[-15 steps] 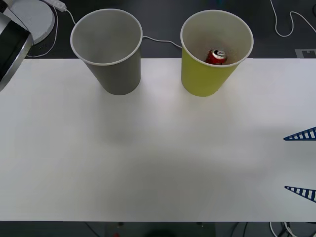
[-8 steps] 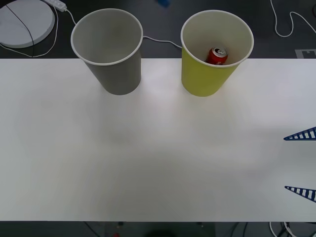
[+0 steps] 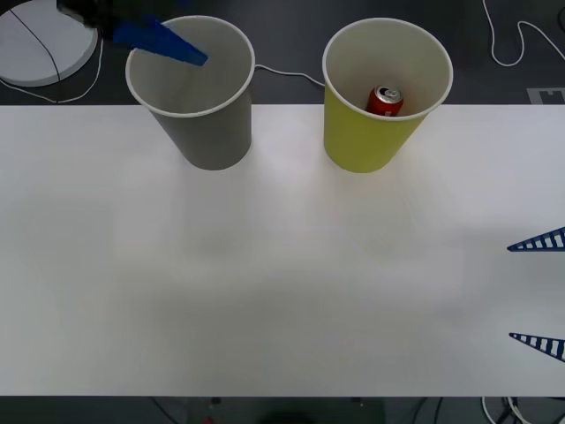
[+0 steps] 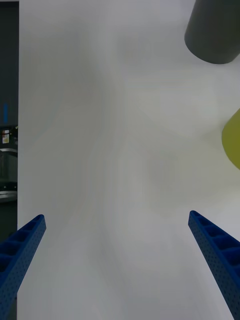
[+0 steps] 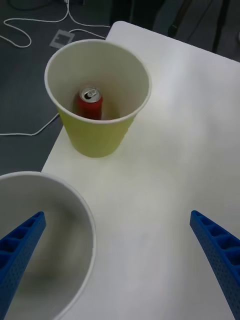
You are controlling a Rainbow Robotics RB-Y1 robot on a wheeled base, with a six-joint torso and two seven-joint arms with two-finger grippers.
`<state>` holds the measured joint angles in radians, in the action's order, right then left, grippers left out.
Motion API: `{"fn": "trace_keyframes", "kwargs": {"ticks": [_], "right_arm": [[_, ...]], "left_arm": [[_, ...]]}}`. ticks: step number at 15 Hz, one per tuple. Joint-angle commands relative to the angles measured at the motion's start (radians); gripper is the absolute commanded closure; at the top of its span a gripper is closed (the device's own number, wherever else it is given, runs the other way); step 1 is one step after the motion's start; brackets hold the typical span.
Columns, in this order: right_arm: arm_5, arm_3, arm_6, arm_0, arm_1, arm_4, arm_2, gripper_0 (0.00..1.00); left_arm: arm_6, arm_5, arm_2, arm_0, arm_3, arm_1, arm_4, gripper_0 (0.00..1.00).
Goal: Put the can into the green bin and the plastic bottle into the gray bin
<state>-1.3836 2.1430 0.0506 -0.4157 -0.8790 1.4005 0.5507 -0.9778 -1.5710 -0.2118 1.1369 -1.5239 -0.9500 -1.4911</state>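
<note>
The red can (image 3: 386, 100) stands upright inside the green bin (image 3: 362, 141), at the table's back right; it is also the can (image 5: 90, 102) within the green bin (image 5: 97, 140) in the left wrist view. To its left stands the gray bin (image 3: 212, 137), whose inside shows nothing. My left gripper (image 3: 168, 44) hovers over the gray bin's back left rim, open and holding nothing (image 5: 116, 215). My right gripper (image 3: 510, 292) waits open at the table's right edge, its fingers (image 4: 210, 240) wide apart. The plastic bottle is out of view.
The white table (image 3: 265, 283) stretches wide in front of the two bins. Beyond its far edge lie a white round disc (image 3: 40, 40) and cables (image 3: 521, 40) on the dark floor.
My left arm left the top left corner, and its blue finger now reaches in above the gray bin's rim. The right gripper, bins and can have not moved.
</note>
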Motion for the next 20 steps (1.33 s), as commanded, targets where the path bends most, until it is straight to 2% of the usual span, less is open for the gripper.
{"fn": "trace_keyframes", "kwargs": {"ticks": [1,8,12,15,20], "right_arm": [[0.0,0.0,0.0,0.0,0.0,0.0,0.0,0.0],[0.0,0.0,0.0,0.0,0.0,0.0,0.0,0.0],[0.0,0.0,0.0,0.0,0.0,0.0,0.0,0.0],[0.0,0.0,0.0,0.0,0.0,0.0,0.0,0.0],[0.0,0.0,0.0,0.0,0.0,0.0,0.0,0.0]], "left_arm": [[0.097,0.0,0.107,-0.17,-0.117,-0.047,0.032,0.0],[0.373,0.003,0.29,-0.519,-0.252,-0.15,0.123,0.0],[0.521,0.02,0.408,-0.726,-0.328,-0.167,0.141,0.0],[0.59,0.034,0.494,-0.864,-0.398,-0.17,0.13,0.0],[0.628,0.037,0.585,-1.043,-0.472,-0.191,0.114,0.0]]}}
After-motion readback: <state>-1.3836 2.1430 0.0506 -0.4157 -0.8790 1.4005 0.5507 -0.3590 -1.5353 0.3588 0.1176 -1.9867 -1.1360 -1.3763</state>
